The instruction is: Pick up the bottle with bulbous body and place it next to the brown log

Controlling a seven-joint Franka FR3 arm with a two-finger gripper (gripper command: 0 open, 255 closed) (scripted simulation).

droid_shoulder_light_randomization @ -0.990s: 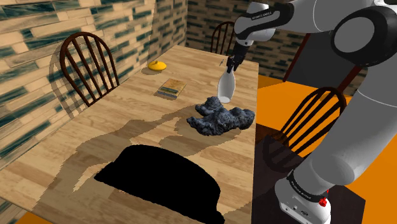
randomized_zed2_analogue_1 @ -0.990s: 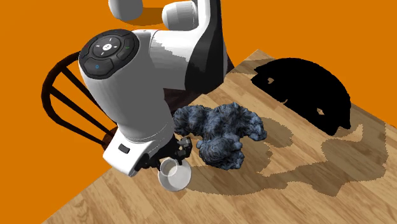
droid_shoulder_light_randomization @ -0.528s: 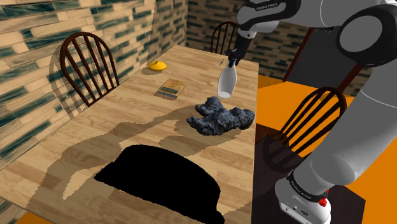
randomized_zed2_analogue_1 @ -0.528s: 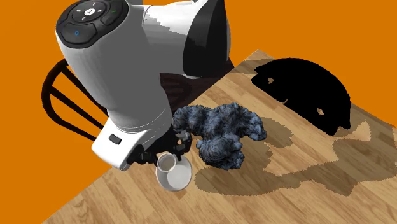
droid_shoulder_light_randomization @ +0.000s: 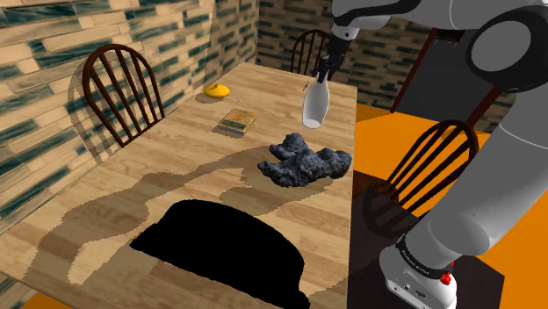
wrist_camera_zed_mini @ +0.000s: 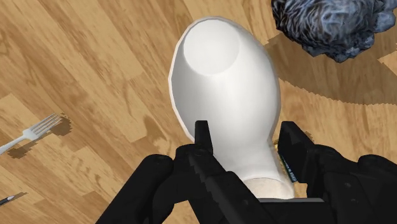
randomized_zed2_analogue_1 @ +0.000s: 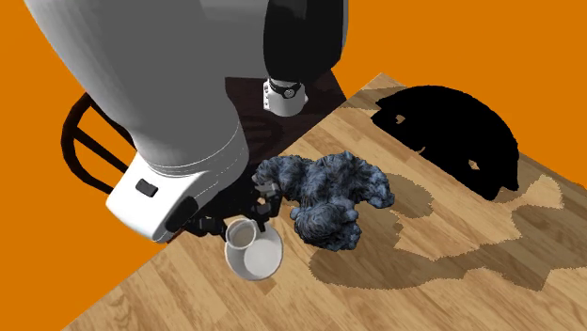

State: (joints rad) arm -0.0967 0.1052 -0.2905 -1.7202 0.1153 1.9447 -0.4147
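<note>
A white bottle with a bulbous body point(droid_shoulder_light_randomization: 315, 105) hangs neck-up in the air above the far part of the wooden table point(droid_shoulder_light_randomization: 167, 167). My black gripper point(droid_shoulder_light_randomization: 324, 72) is shut on its neck. From above, the bottle point(randomized_zed2_analogue_1: 252, 252) hangs just beside the lumpy dark grey-blue log point(randomized_zed2_analogue_1: 325, 196), with the gripper point(randomized_zed2_analogue_1: 246, 221) on its neck. Through the wrist camera the two fingers point(wrist_camera_zed_mini: 207, 143) clasp the bottle point(wrist_camera_zed_mini: 226, 76) near its neck, and the log point(wrist_camera_zed_mini: 334, 25) lies off to one side below. In the shoulder view the log point(droid_shoulder_light_randomization: 305, 161) rests on the table nearer the stand than the bottle.
A yellow object point(droid_shoulder_light_randomization: 217, 89) and a flat book-like thing point(droid_shoulder_light_randomization: 235, 121) lie toward the table's far left. A fork point(wrist_camera_zed_mini: 35, 133) lies on the wood below. Chairs point(droid_shoulder_light_randomization: 123, 88) point(droid_shoulder_light_randomization: 435, 162) stand at both sides. A black area point(droid_shoulder_light_randomization: 219, 246) covers the near tabletop.
The arm has risen and carried the bottle higher above the table. The grip on the neck is unchanged and the log has not moved.
</note>
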